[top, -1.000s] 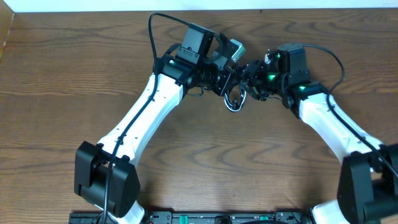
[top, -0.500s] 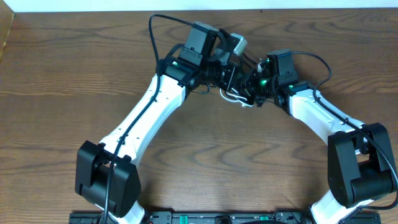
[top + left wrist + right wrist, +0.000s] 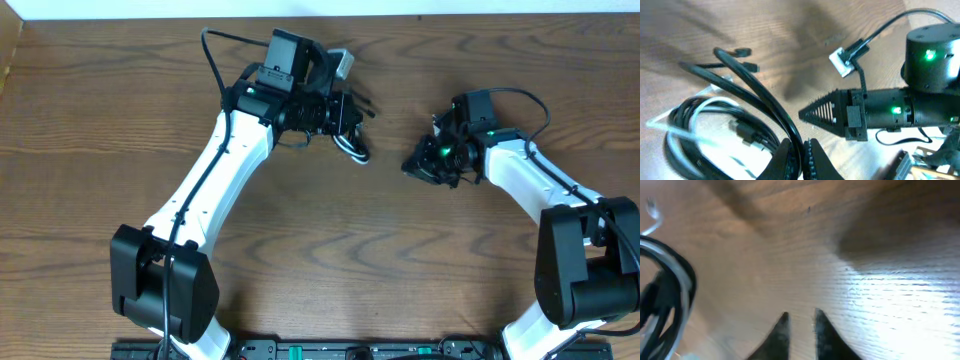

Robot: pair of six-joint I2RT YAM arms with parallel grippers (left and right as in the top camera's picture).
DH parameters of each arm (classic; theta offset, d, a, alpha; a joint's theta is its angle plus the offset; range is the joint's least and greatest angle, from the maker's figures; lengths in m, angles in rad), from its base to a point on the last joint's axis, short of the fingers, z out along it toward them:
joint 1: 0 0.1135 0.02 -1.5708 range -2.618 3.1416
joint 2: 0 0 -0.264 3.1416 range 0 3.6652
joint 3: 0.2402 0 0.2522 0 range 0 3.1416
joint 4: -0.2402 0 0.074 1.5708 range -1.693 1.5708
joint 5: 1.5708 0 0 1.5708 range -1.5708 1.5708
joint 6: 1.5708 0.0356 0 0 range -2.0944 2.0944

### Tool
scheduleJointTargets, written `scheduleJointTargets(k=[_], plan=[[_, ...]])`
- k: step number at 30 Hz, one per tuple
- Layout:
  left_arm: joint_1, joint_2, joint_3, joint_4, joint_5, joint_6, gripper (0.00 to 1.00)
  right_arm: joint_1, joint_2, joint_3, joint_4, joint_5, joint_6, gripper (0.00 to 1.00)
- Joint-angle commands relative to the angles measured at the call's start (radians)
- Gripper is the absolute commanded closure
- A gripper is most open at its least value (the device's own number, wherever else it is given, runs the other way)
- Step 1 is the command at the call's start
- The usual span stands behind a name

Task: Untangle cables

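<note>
The cables are a small bundle of thin black and white cords hanging below my left gripper at the table's far middle. In the left wrist view my left gripper is shut on a black cord of the cables, with coiled black and white loops to its left. My right gripper is to the right of the bundle and apart from it. It also shows in the left wrist view. In the right wrist view my right gripper is slightly open and empty over bare wood, with the cables at the left edge.
The wooden table stretches to the front and sides. A white wall edge runs along the back. The thick black arm cables loop behind each wrist.
The two grippers were close together at the bundle. My left gripper has moved left carrying the cables, and my right gripper has let go and pulled back right.
</note>
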Motion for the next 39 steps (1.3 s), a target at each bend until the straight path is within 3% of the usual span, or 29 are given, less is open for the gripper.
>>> scheduleJointTargets(k=[1, 5, 10, 14, 19, 26, 35, 37, 39], plan=[[-0.009, 0.000, 0.012, -0.027, 0.016, -0.096, 0.92, -0.002, 0.003, 0.005, -0.023, -0.097, -0.245, 0.75], [-0.007, 0.000, 0.012, -0.055, 0.007, -0.308, 0.93, -0.008, -0.039, 0.006, -0.037, -0.280, -0.428, 0.57], [-0.003, 0.000, 0.012, -0.076, 0.006, -0.653, 0.93, -0.010, -0.153, 0.006, -0.072, -0.285, -0.652, 0.37], [-0.003, 0.000, 0.012, -0.094, 0.022, -0.742, 0.93, -0.011, -0.224, 0.006, -0.077, -0.272, -0.764, 0.23], [-0.003, 0.000, 0.012, -0.104, 0.066, -0.756, 0.93, -0.005, -0.271, 0.006, -0.086, -0.290, -0.902, 0.22], [-0.003, 0.000, 0.012, -0.103, 0.169, -0.785, 0.92, 0.048, -0.233, 0.005, -0.083, -0.286, -1.043, 0.32], [-0.003, 0.000, 0.012, -0.108, 0.179, -0.785, 0.92, 0.073, -0.178, 0.005, -0.022, -0.286, -1.053, 0.48], [-0.003, 0.000, 0.011, -0.108, 0.177, -0.785, 0.92, 0.073, -0.177, 0.005, -0.015, -0.286, -1.052, 0.59], [-0.003, 0.000, 0.012, -0.107, 0.162, -0.784, 0.93, 0.073, -0.178, 0.005, -0.010, -0.286, -1.040, 0.85]])
